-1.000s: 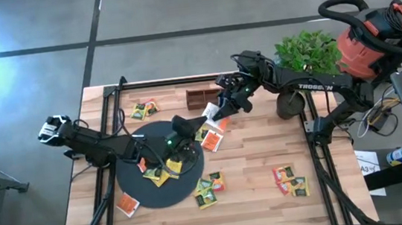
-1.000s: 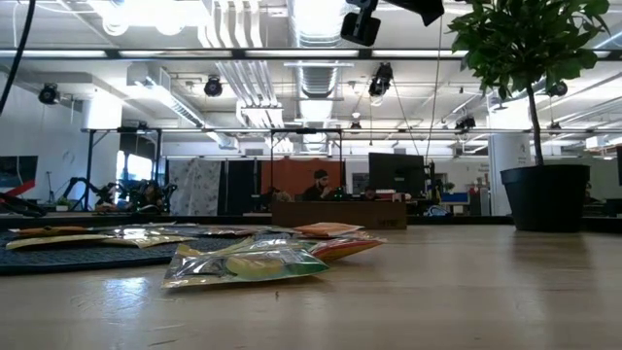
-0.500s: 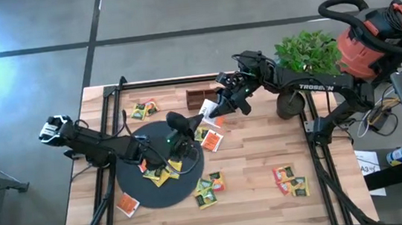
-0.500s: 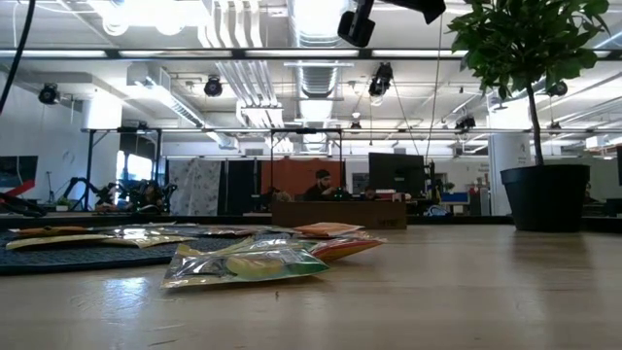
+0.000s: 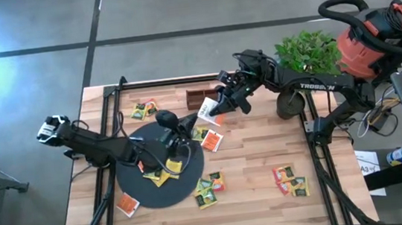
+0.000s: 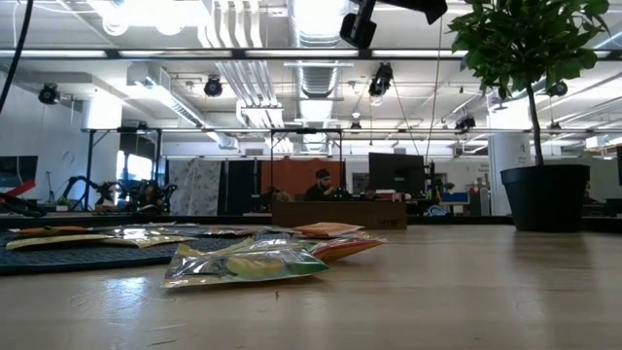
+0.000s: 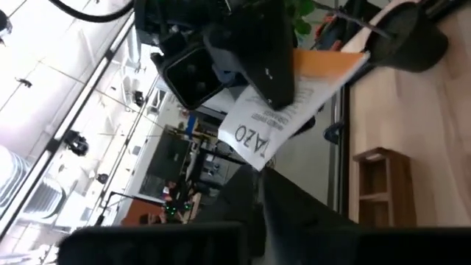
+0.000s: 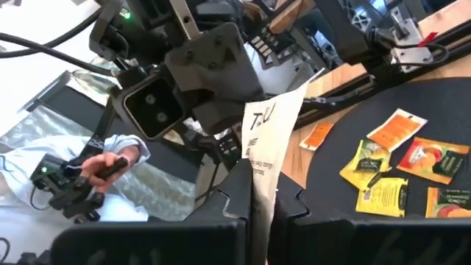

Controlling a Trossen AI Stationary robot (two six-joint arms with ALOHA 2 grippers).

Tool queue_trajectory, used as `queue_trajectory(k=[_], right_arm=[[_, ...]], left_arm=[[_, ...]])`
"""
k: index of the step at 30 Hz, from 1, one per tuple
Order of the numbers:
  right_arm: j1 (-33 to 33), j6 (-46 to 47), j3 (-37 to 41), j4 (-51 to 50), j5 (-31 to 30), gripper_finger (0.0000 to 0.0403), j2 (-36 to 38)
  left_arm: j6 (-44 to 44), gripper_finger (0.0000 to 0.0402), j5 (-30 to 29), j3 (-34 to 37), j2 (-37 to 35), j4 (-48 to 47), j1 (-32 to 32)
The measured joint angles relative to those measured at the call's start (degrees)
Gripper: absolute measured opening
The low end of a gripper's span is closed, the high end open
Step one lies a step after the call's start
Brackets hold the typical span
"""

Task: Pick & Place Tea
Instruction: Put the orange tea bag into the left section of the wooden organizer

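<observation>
One tea packet (image 5: 206, 113), white-backed with an orange face, hangs high over the table between the two arms. My right gripper (image 5: 214, 111) reaches in from the far right and is shut on it. My left gripper (image 5: 182, 125) comes from the left over the black disc (image 5: 147, 196) and ends just short of the packet's other end; I cannot tell whether it touches. Several more yellow and orange packets lie flat on the disc (image 5: 160, 175) and on the wood (image 5: 209, 187). My right gripper pinches the packet's near edge (image 8: 259, 184) between its two fingers. The fingers come about level from the table's far right. The packet (image 7: 283, 118) stands on edge in the hold, reaches out toward the left gripper, and is lifted clear of the table.
A brown wooden compartment tray (image 5: 198, 95) stands at the far edge below the grippers. A potted plant (image 5: 290, 103) stands at the far right. More packets lie at the far left (image 5: 143, 109), near left (image 5: 127, 204) and near right (image 5: 289, 179). People are in the room beyond.
My left gripper has rolled about its own pointing line while staying in place over the disc. The packet has stayed lifted between the two grippers, at the right gripper's fingers.
</observation>
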State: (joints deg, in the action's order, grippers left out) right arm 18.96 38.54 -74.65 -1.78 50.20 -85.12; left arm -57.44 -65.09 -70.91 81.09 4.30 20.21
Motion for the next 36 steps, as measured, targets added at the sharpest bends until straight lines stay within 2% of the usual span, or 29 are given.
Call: queue_trajectory(k=[4,7,12,15,17,18,21,24,26,28,36], right_arm=[[-0.09,0.05,0.0,-0.02,0.0,0.0009,0.0],[-0.06,-0.02,0.0,0.0,-0.04,0.0009,0.0],[-0.07,-3.1,-0.02,-2.22,-1.5,0.001,0.0],[-0.18,-6.18,-0.02,-5.95,-2.55,0.0011,0.0],[-0.68,-8.37,-0.02,-8.11,-4.61,0.0011,0.0],[-0.99,-9.9,-0.02,-9.12,-5.92,0.0011,0.0],[-2.24,-14.38,-0.02,-10.51,-11.21,0.0012,0.11],[-3.49,-19.05,-0.02,-10.23,-16.66,0.0012,0.26],[-4.45,-21.85,-0.02,-10.19,-20.86,0.0012,0.26],[-5.42,-24.02,-0.02,-10.23,-25.8,0.0013,0.26],[-10.49,-27.43,-0.02,-10.25,-42.75,0.0013,1.94]], left_arm=[[0.41,0.0083,0.95,0.0,0.23,-2.83,-0.09],[3.02,0.0115,-0.04,-0.04,0.13,-1.32,-0.07],[16.11,0.013,-0.45,-0.9,-2.05,-1.73,-0.23],[27.53,0.0131,0.65,-2.83,-5.77,-5.79,-0.9],[39.84,0.0131,5.11,-4.87,-8.94,-13.28,-2.36],[47.34,0.0131,9.3,-6.18,-10.53,-18.06,-3.72],[68.17,0.0131,29.52,-9.31,-13.59,-31.01,-10.91],[77.06,0.0131,51.41,-9.34,-14.57,-35.52,-19.2],[78.56,0.0131,61.19,-8.54,-14.41,-36.13,-23.12],[78.67,0.0131,64.98,-8.42,-13.89,-37.67,-25.64],[73.5,0.0131,65.62,-8.4,-12.34,-40.12,-27.72]])
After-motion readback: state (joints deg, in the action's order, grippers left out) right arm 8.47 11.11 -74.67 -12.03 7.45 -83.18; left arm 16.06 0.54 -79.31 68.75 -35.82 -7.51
